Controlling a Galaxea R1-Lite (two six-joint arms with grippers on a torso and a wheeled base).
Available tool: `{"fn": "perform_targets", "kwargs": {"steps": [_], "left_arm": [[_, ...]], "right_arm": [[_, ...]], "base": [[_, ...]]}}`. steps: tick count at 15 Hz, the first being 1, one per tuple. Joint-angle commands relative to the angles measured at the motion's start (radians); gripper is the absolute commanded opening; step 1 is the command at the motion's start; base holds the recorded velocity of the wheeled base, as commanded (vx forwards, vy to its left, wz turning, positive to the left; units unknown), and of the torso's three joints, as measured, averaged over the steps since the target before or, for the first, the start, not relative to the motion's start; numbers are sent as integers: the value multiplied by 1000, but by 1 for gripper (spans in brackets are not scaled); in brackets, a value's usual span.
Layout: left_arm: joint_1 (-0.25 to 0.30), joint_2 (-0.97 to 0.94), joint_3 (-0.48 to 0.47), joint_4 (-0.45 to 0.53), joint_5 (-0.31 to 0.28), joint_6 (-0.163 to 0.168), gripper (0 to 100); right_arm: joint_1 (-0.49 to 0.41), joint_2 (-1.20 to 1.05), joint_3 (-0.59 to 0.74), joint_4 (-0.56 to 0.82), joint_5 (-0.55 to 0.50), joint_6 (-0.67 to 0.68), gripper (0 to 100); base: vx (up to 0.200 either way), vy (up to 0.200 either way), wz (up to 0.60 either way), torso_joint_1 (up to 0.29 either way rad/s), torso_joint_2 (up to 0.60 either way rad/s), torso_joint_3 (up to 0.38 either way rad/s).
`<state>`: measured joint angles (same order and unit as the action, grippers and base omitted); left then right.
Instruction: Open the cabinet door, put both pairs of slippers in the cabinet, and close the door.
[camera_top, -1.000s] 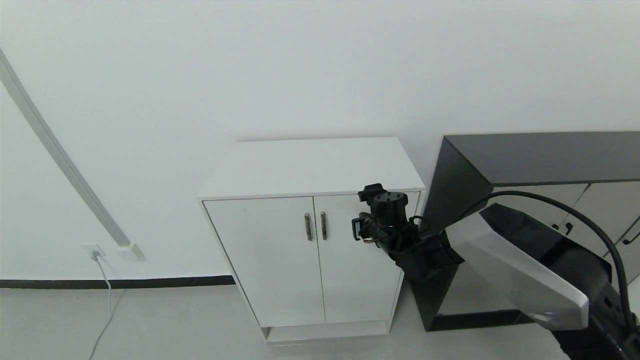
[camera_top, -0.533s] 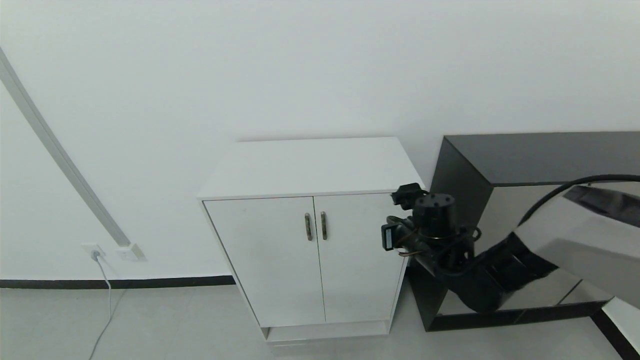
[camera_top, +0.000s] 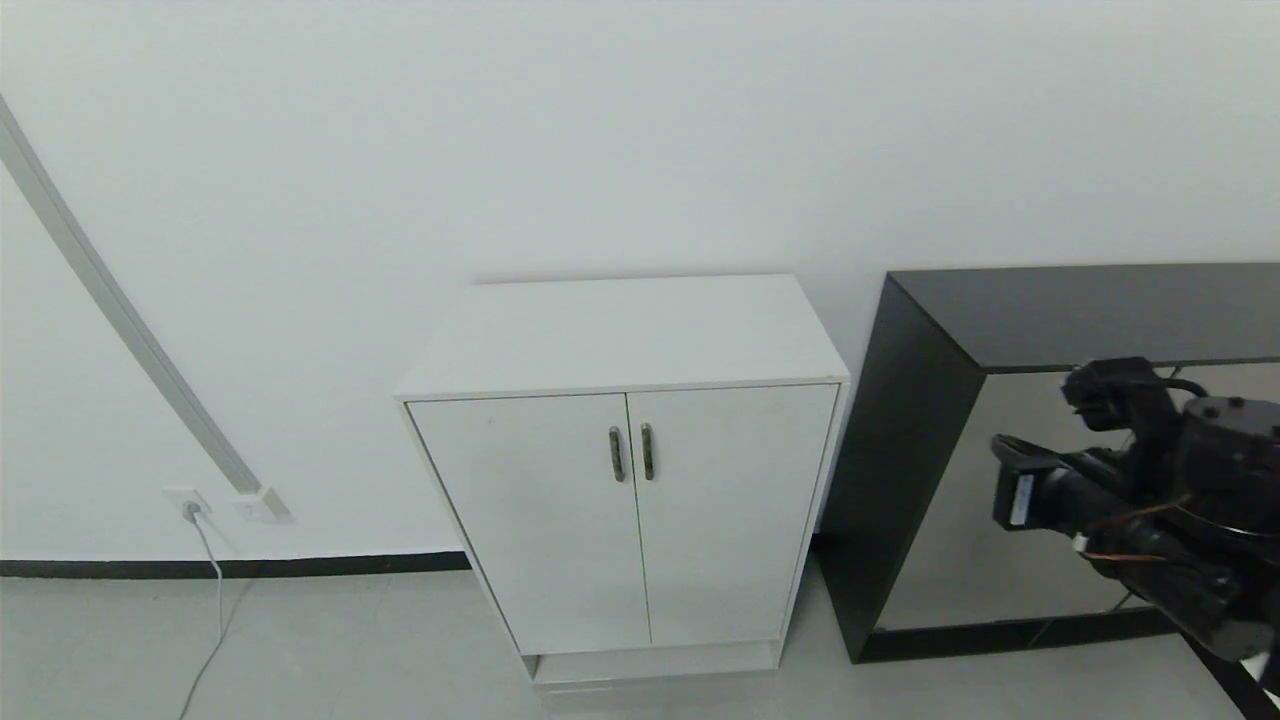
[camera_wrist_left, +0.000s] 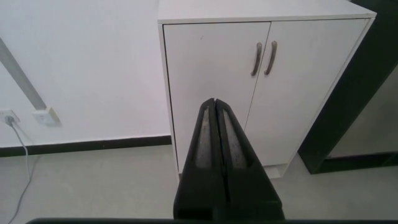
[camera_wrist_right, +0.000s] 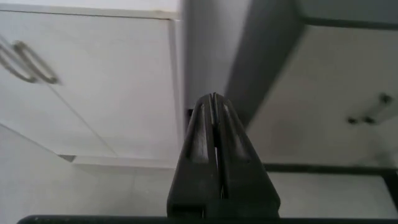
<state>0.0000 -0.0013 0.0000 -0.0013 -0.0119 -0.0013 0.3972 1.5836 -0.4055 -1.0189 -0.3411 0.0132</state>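
Facing the white cabinet (camera_top: 620, 335), its doors (camera_top: 730, 510) shut and handles (camera_top: 631, 452) paired at the middle seam, I hold my left gripper (camera_wrist_left: 215, 106) and right gripper (camera_wrist_right: 214, 99) pinched together, empty. The right hangs before the dark sideboard (camera_top: 1000, 310), leaving the doors unobstructed.

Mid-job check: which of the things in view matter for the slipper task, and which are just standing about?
For the job:
white cabinet, both doors shut
door handles
left gripper, shut
right gripper, shut

Just standing about:
black cabinet
wall socket
grey cable
wall trunking
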Motion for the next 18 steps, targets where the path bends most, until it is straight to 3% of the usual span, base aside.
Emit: {"fn": "perform_targets", "kwargs": {"steps": [1,7,10,11,13,18], "left_arm": [[0,1,0,0,0,0,0],[0,1,0,1,0,0,0],[0,1,0,0,0,0,0],[0,1,0,0,0,0,0],[0,1,0,0,0,-2,0],[0,1,0,0,0,0,0]], "right_arm": [[-80,-240,180,2,-3,-9,0],[-129,-476,406,42,-3,-16,0],[-132,-639,406,264,2,-15,0],[-130,-754,402,415,11,-16,0],[-129,-870,383,582,40,-15,0],[-129,-1073,373,855,139,-10,0]], "base": [[0,0,0,0,0,0],[0,0,0,0,0,0],[0,0,0,0,0,0],[0,0,0,0,0,0],[0,0,0,0,0,0],[0,0,0,0,0,0]]}}
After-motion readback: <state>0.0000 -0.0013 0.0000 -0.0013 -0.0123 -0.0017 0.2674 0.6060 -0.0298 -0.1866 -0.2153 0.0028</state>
